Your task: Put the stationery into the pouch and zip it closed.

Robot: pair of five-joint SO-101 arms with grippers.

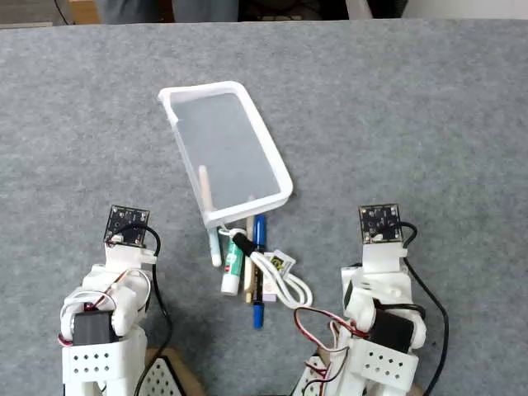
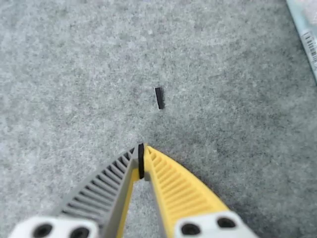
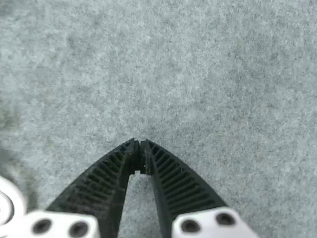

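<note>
**A:** So, where's the pouch?

**B:** Mid desk, lying flat. It's clear w/ a white rim, and one short end points toward the arms. A pale stick shows thru the clear face, maybe a pencil; can't tell from the high view.

**A:** And the rest of the stationery?

**B:** Heaped right at that near end of the pouch, btwn the two arms. There's a blue pen, a white tube w/ green band, and a looped white cord on the heap's right side. A few tips touch the pouch rim.

**A:** Left fingers?

**B:** Closed, one grey and one yellow, tips pressed together over grey desk. A small black mark lies on the felt just ahead of them.

**A:** Right fingers?

**B:** Also closed, both black, tips meeting over the desk surface.

**A:** Arm positions?

**B:** Left arm sits left of the heap and right arm right of it, both at the near edge and apart from the pouch.
</note>
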